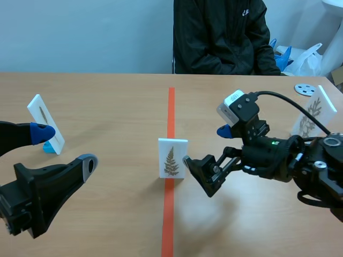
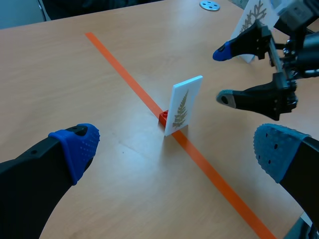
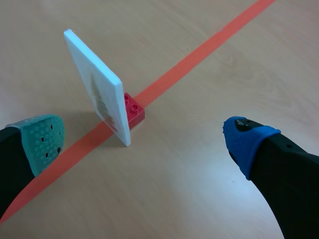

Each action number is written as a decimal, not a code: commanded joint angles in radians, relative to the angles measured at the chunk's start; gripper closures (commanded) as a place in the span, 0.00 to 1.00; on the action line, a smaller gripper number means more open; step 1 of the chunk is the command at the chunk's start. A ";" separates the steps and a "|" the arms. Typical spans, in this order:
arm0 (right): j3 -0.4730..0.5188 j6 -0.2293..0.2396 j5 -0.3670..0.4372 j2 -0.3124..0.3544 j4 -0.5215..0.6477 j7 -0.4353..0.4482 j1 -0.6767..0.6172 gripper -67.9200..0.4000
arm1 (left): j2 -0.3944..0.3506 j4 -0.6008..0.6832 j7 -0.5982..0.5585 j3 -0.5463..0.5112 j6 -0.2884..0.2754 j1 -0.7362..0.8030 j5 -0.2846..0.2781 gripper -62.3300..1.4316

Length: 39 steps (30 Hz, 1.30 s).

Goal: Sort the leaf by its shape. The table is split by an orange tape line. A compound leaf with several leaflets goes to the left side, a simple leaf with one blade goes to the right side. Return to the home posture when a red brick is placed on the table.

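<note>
White leaf card upright just ahead of right end effector, spread wide.

Seated person in black jacket — 1 grey holed disc, white bag nearby

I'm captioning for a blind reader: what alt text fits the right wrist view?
A white leaf card stands upright on the orange tape line, a small red block at its base, ahead of the open right claw, which does not touch it.
</note>
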 commanded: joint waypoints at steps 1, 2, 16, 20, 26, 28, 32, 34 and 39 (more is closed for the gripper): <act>-0.014 -0.001 -0.003 -0.018 -0.014 0.041 0.036 0.00 | -0.005 0.003 -0.022 -0.001 0.002 -0.006 -0.010 0.00; -0.028 0.000 -0.008 -0.029 -0.038 0.053 0.051 0.00 | -0.005 0.003 -0.022 -0.001 0.002 -0.006 -0.010 0.00; -0.149 -0.054 -0.115 -0.125 -0.206 0.100 0.115 0.11 | -0.005 0.003 -0.037 -0.005 0.006 -0.006 0.013 0.00; -0.158 -0.061 -0.141 -0.133 -0.216 0.108 0.115 0.25 | -0.005 0.003 -0.038 -0.005 0.006 -0.006 0.013 0.00; -0.159 -0.079 -0.158 -0.136 -0.219 0.107 0.115 0.45 | -0.005 0.003 -0.041 -0.005 0.006 -0.006 0.013 0.00; -0.159 -0.080 -0.158 -0.136 -0.219 0.107 0.115 0.54 | -0.005 0.003 -0.041 -0.005 0.006 -0.006 0.013 0.00; -0.159 -0.079 -0.158 -0.136 -0.219 0.107 0.115 0.63 | -0.005 0.003 -0.041 -0.005 0.006 -0.006 0.013 0.00; -0.159 -0.080 -0.158 -0.136 -0.219 0.107 0.115 0.64 | -0.005 0.003 -0.041 -0.005 0.006 -0.006 0.012 0.00; -0.159 -0.083 -0.158 -0.136 -0.219 0.107 0.115 0.75 | -0.005 0.003 -0.048 -0.005 0.006 -0.006 0.012 0.00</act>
